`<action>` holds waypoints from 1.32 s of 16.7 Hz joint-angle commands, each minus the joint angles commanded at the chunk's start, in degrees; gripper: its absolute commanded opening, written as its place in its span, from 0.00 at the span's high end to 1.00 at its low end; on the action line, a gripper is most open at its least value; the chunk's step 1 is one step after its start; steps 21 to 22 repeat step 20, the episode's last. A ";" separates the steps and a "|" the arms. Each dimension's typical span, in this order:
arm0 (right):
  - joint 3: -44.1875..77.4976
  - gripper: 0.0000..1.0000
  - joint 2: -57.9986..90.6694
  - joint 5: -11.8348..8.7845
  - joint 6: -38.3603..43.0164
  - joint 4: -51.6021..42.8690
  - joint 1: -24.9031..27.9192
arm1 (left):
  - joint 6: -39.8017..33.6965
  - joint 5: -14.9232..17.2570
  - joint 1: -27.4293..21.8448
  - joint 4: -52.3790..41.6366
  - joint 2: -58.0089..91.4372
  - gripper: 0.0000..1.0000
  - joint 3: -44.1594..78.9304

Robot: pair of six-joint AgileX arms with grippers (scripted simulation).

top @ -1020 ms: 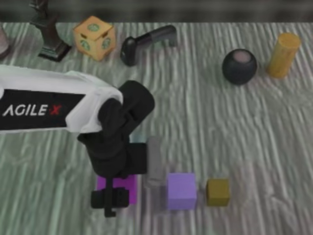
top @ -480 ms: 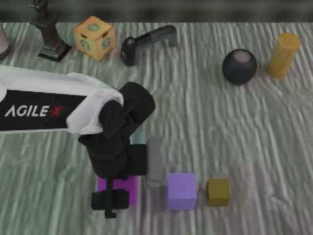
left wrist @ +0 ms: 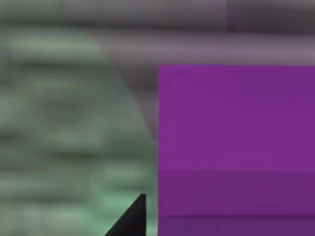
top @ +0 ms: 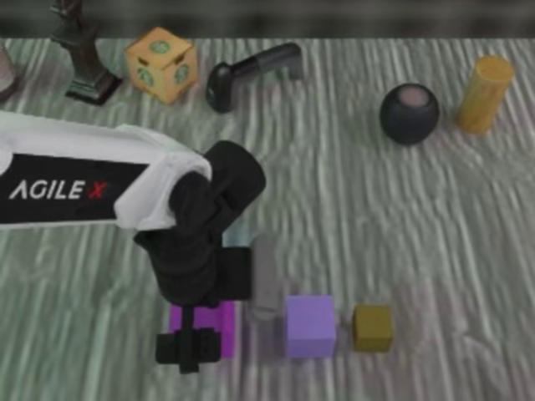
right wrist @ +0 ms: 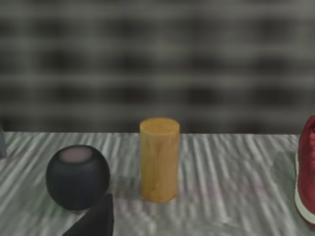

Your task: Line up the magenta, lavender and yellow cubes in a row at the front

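Standing in a row along the front of the table (top: 435,251), three cubes were recorded: the magenta cube (top: 219,324) at the left, the lavender cube (top: 310,325) in the middle, the yellow cube (top: 372,327) at the right. Lavender and yellow sat just beside each other with a narrow gap; magenta was set somewhat further from lavender, its front edge roughly level with theirs. The task was judged nearly complete, with only the release of the magenta cube and the withdrawal of the arm seemingly left.

Left gripper (top: 189,347): positioned directly over the magenta cube, largely covering it from above, with the arm reaching in from the left side of the table and bent downward at the wrist. Whether its fingers were spread or pinching the cube could not be told; in the left wrist view the magenta cube (left wrist: 236,142) filled most of the right half of the frame, with only one dark fingertip (left wrist: 133,219) visible at its edge.

Right arm: not seen from above and taken as parked; a dark part of its gripper (right wrist: 96,221) was visible in its own wrist view, finger state undetermined.

Other items, well apart at the back: orange cube with green round marks (top: 161,64), dark handheld scanner (top: 251,73), black spherical speaker (top: 410,113), yellow-orange cylinder (top: 484,93), dark statuette (top: 81,50). A red shoe (right wrist: 306,172) was noted in the right wrist view only.
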 joint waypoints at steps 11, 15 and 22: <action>0.00 0.00 0.00 0.00 0.00 0.00 0.00 | 0.09 -0.08 0.09 -0.99 -0.40 0.00 0.73; 0.00 0.00 0.00 0.00 0.00 0.00 0.00 | -0.03 -0.21 0.62 -8.63 -3.28 0.00 5.04; 0.00 0.00 0.00 0.00 0.00 0.00 0.00 | -0.20 -0.03 1.14 -15.72 -6.62 0.00 9.15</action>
